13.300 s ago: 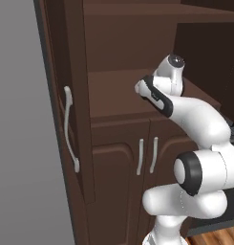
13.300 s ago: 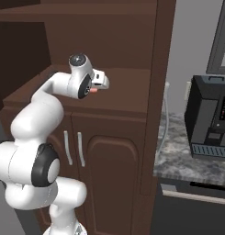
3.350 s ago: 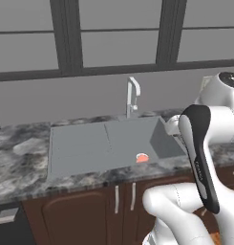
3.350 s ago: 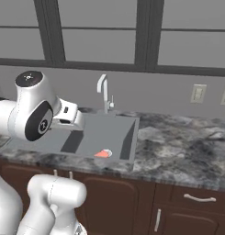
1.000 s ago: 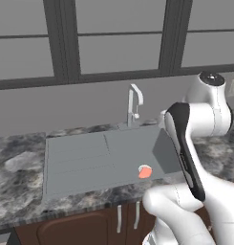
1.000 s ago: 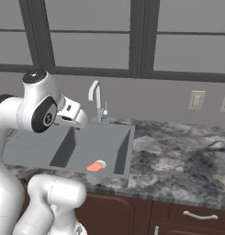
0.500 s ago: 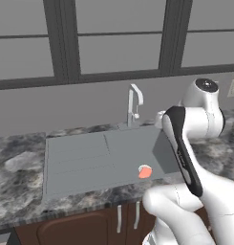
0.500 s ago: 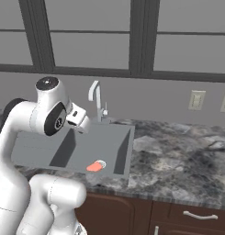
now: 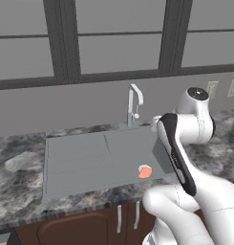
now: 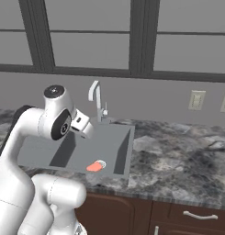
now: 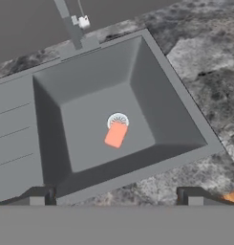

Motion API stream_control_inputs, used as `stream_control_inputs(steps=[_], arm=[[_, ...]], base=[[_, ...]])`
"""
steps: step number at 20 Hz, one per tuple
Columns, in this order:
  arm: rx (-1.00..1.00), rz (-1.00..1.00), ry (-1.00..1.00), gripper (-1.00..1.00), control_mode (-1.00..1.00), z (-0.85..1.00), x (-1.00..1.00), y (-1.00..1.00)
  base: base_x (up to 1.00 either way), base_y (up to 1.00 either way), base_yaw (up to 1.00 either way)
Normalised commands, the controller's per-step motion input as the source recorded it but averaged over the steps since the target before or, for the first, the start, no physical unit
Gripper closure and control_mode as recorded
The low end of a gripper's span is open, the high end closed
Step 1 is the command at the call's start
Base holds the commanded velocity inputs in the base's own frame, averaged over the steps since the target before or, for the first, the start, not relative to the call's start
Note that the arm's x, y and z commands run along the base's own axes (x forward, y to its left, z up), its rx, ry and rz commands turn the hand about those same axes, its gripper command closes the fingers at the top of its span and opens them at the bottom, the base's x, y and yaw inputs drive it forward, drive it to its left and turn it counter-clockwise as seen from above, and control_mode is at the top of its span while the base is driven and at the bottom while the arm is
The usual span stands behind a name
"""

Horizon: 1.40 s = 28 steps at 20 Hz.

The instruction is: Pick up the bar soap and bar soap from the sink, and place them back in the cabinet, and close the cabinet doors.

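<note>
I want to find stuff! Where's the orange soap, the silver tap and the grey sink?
Flat salmon-orange bar soap [image 11: 115, 134], hand view, its middle.
Slim curved silver tap [image 9: 133, 103], left base view, its upright stem.
Grey rectangular sink [image 11: 164, 103], hand view, its right inner wall.

A speckled grey stone worktop [image 10: 178, 156] runs along the back wall and has darker and lighter patches in it. Behind it the wall [image 9: 66, 107] is plain grey. Above the wall there is a row of large windows [image 9: 118, 45] with dark frames and thick dark posts between the panes; the glass looks flat grey. On the wall at the right side there are two pale wall sockets [image 10: 195, 99], near to each other. Under the worktop stand dark brown lower cupboards [image 9: 90, 229] with small silver handles [image 9: 119, 217], and a drawer with a curved silver handle [image 10: 195, 215]. The light is even and soft, with no hard shadows.
</note>
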Motion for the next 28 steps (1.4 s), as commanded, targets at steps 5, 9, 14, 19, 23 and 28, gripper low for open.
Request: stream_control_inputs(steps=[5,9,14,19,23,28], arm=[[0.0,-0.04,0.0,-1.0,-1.0,-0.25,0.11,0.0],[0.01,0.0,0.0,-1.0,-1.0,-0.27,0.11,0.0],[0.04,0.0,0.0,-1.0,-1.0,-0.26,0.05,0.0],[0.03,0.0,0.0,-1.0,-1.0,-0.27,0.11,0.0],[0.03,0.0,0.0,-1.0,-1.0,-0.27,0.09,-0.01],[0.03,0.0,0.0,-1.0,-1.0,-0.24,0.08,-0.07]], base=[[0.0,0.0,0.0],[0.0,0.0,0.0],[0.0,0.0,0.0],[0.0,0.0,0.0],[0.0,0.0,0.0],[0.0,0.0,0.0]])
